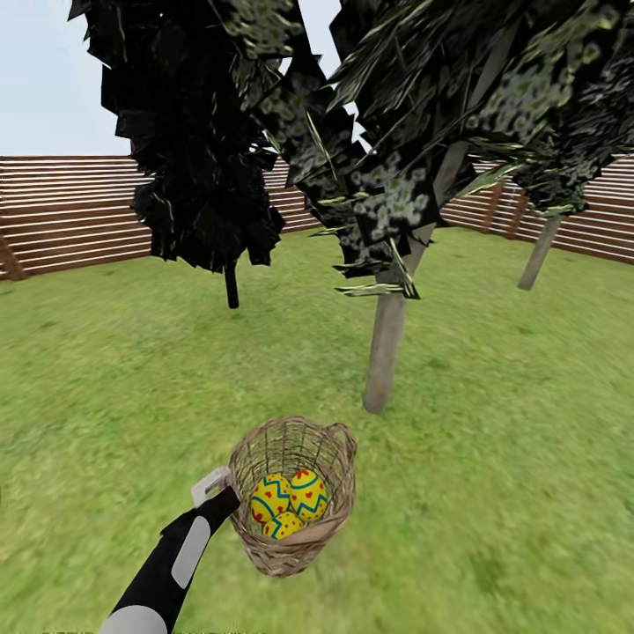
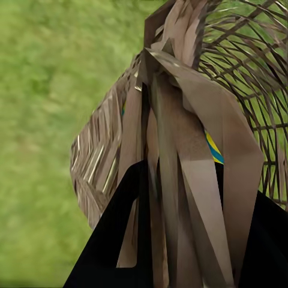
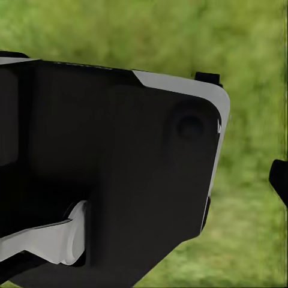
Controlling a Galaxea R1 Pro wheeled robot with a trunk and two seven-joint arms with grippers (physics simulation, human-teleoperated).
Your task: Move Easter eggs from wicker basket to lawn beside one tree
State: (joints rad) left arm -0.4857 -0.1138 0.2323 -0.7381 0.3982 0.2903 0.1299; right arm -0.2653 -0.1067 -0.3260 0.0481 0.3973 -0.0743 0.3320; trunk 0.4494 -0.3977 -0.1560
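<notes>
The wicker basket [image 1: 295, 528] is in the lower middle of the head view, tilted, with three yellow Easter eggs [image 1: 291, 502] in it. My left gripper [image 1: 224, 497] is shut on the basket's left rim. In the left wrist view its black fingers [image 2: 129, 222] stand on either side of the braided rim [image 2: 180, 156]. Whether the basket touches the lawn [image 1: 493, 458] I cannot tell. A tree [image 1: 387, 348] with a pale trunk stands just beyond the basket. In the right wrist view a dark fingertip [image 3: 279, 180] of my right gripper sits far out at the frame's edge over grass.
A dark tree with a thin black trunk [image 1: 232, 286] stands further back on the left. Another pale trunk [image 1: 539, 255] is at the far right. A brown slat fence [image 1: 70, 211] rings the garden. My own dark body [image 3: 120, 180] is close to the right wrist.
</notes>
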